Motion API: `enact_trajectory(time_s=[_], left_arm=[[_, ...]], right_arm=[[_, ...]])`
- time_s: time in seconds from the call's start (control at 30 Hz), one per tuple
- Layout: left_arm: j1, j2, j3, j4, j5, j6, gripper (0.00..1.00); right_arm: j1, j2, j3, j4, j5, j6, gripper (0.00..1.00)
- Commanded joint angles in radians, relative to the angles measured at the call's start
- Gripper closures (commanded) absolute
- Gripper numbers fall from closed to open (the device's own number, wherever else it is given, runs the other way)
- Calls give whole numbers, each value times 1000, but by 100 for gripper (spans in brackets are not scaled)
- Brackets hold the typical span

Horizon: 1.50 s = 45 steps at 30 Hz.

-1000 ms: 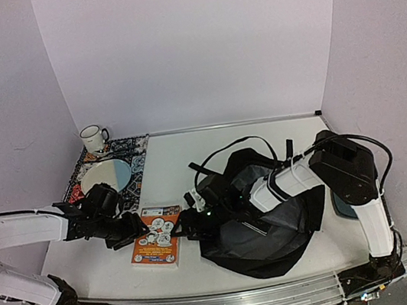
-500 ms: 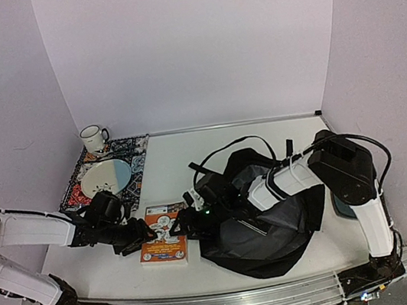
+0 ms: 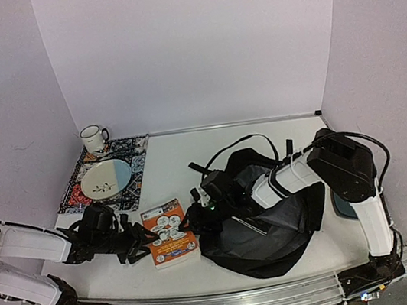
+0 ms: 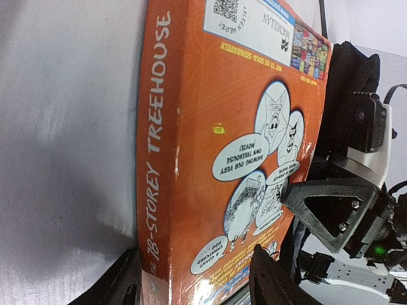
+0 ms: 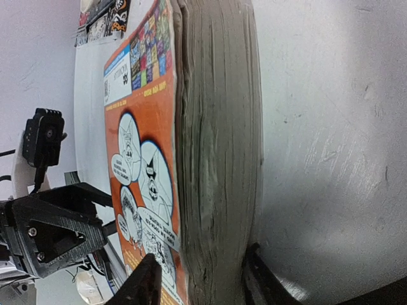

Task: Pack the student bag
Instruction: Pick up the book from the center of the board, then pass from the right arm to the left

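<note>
Clamped book (image 3: 169, 233) near tabletop's front edge from both sides: left gripper (image 3: 142, 244) on spine, right gripper (image 3: 193, 227) on page edge, likely for handover. Parked bag (image 3: 266, 255) open at front-right corner.

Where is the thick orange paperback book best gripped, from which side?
Grip the thick orange paperback book across its thickness at a long edge: the spine or the page block. Its covers face up and down, close to the white table, so come in low from the side; the cover looks too wide to span.
</note>
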<state>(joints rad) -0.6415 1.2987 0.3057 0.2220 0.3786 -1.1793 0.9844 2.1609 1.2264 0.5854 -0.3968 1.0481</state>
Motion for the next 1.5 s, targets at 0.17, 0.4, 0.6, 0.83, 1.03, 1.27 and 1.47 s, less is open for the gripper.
enact_trajectory(time_s=[0.17, 0.4, 0.6, 0.83, 1.03, 1.27, 1.47], left_arm=[[-24, -107, -21, 316, 49, -103, 44], [-24, -88, -59, 315, 9, -88, 45], [-24, -103, -93, 316, -43, -93, 40], [-24, -142, -91, 316, -54, -120, 37], [-24, -291, -148, 314, -145, -193, 34], [-24, -454, -186, 314, -227, -229, 31], [-26, -455, -130, 316, -245, -171, 28]], right_arm=[[25, -66, -57, 143, -121, 31, 81], [5, -129, -113, 195, -132, 38, 100], [-16, -182, -168, 287, -143, 82, 100], [-24, -231, -209, 411, -100, 151, 100], [-28, -282, -218, 480, 2, 199, 100], [-28, -355, -234, 481, 183, 223, 100], [-28, -375, -254, 522, 259, 276, 100]])
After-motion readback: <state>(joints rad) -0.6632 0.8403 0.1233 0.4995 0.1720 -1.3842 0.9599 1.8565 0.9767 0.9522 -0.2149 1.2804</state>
